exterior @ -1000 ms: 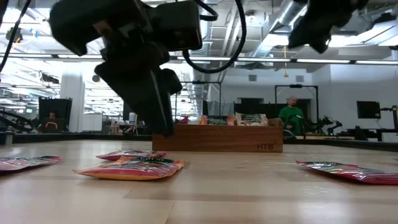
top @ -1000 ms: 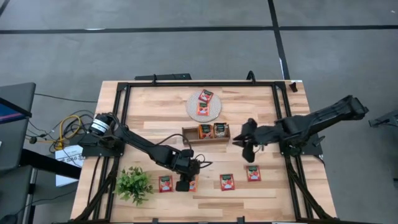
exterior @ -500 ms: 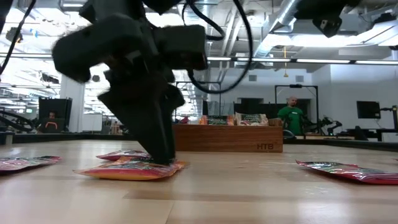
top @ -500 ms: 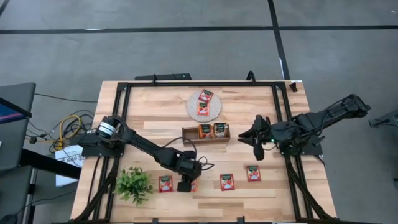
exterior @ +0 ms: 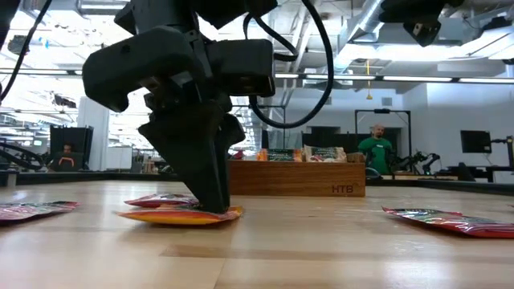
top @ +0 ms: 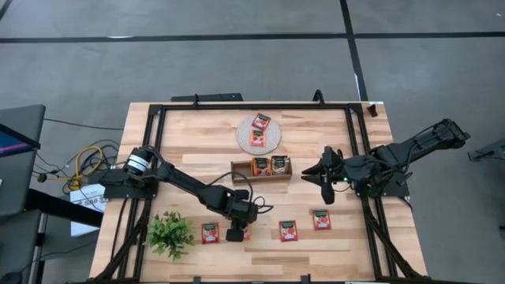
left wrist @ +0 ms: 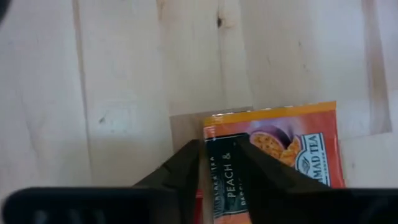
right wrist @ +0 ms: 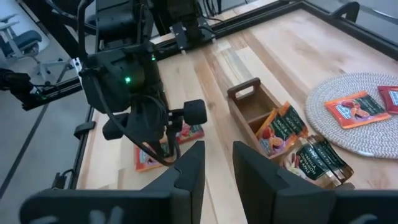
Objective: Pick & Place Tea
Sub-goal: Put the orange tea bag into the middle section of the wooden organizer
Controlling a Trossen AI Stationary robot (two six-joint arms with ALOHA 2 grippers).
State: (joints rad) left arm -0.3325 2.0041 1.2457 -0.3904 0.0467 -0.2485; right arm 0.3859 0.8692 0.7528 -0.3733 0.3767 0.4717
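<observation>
Several red-orange tea sachets show in the high view. Two lie on the round woven mat (top: 259,134), two stand in the wooden tray (top: 261,169), and three lie flat on the near table (top: 209,233), (top: 288,230), (top: 321,219). My left gripper (top: 235,233) is down on a fourth sachet (left wrist: 280,146), which lies flat on the table, and is closing on it. A red sachet (exterior: 161,198) lies just behind it. My right gripper (top: 327,189) hangs open and empty above the table, right of the tray. My left gripper comes down on the sachet from above, its fingers (exterior: 210,193) slanting steeply down. The fingertips stand on either side of the dark printed strip (left wrist: 219,168) beside one edge of the sachet. The sachet lies flat on the table (exterior: 181,215) under them.
A small green plant (top: 170,233) stands at the near left, close to the left arm. The tray (exterior: 281,178) stands behind the left gripper, and its left compartment (right wrist: 252,112) holds nothing. A black frame (top: 252,106) runs round the table. People stand in the room beyond.
My left gripper has gone down onto the sachet and tipped more upright. The sachet's raised near edge now lies flat on the table. My right gripper has drawn back a little toward the table's right edge and risen, then kept still.
</observation>
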